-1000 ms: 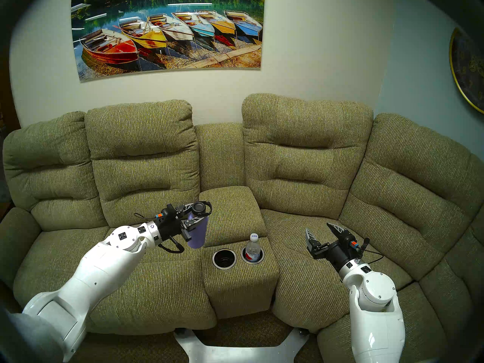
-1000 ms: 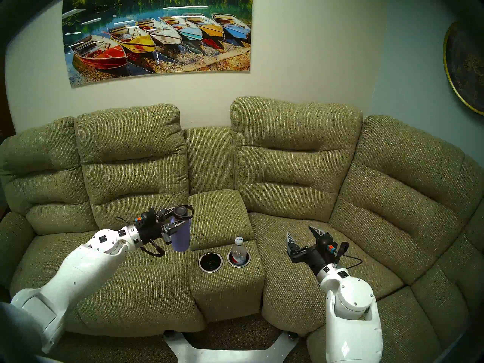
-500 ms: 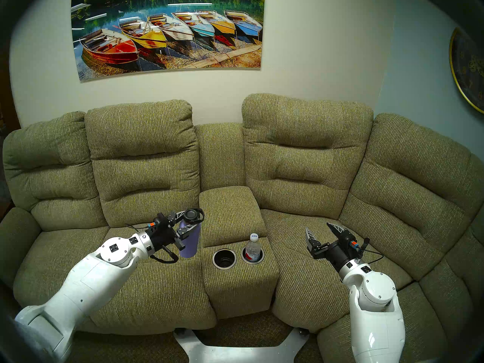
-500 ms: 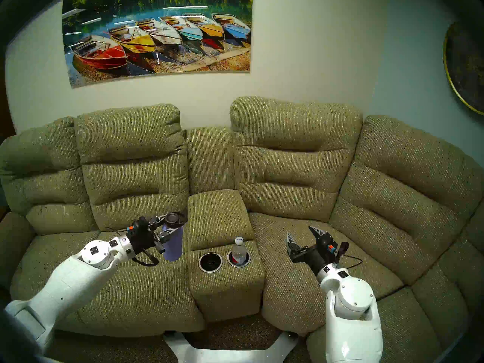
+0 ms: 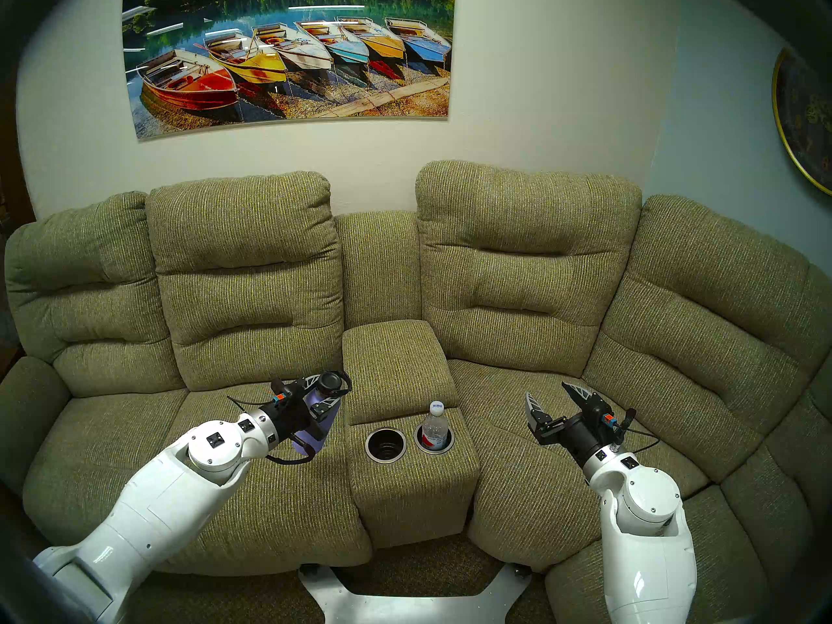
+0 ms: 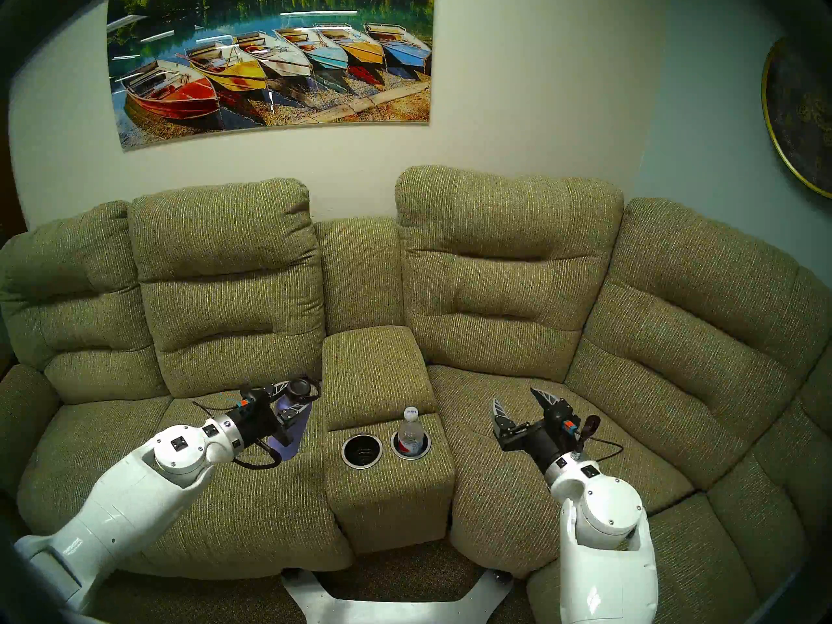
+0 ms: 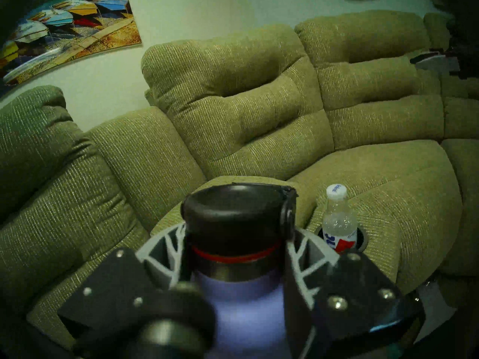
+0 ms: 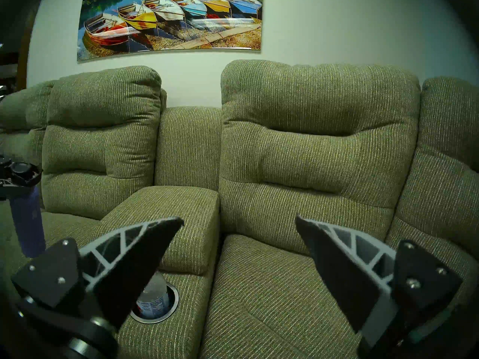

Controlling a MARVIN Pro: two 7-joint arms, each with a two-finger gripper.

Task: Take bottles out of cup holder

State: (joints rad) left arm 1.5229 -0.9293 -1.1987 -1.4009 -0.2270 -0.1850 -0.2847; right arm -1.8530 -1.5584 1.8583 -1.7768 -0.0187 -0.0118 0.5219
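Observation:
My left gripper [image 5: 326, 391] is shut on the neck of the lavender flask [image 5: 317, 429], just under its black loop-handled cap. It holds the flask tilted, low over the left seat cushion beside the console. The flask also shows in the left wrist view [image 7: 243, 299]. The cup holder's left recess [image 5: 368, 452] is empty. The clear plastic bottle [image 5: 434, 425] with a white cap stands in the right recess. My right gripper [image 5: 548, 391] is open and empty over the right seat, apart from the bottle. In the right wrist view the bottle [image 8: 153, 296] sits low behind the left finger.
The olive-green sofa wraps around the scene, with the padded console lid [image 5: 396, 362] behind the recesses. Seat backs rise close behind both grippers. My white base [image 5: 414, 603] stands on the floor in front of the console.
My left gripper has carried the flask left and down, away from the console, and the flask now tilts. The right arm and the clear bottle have not moved.

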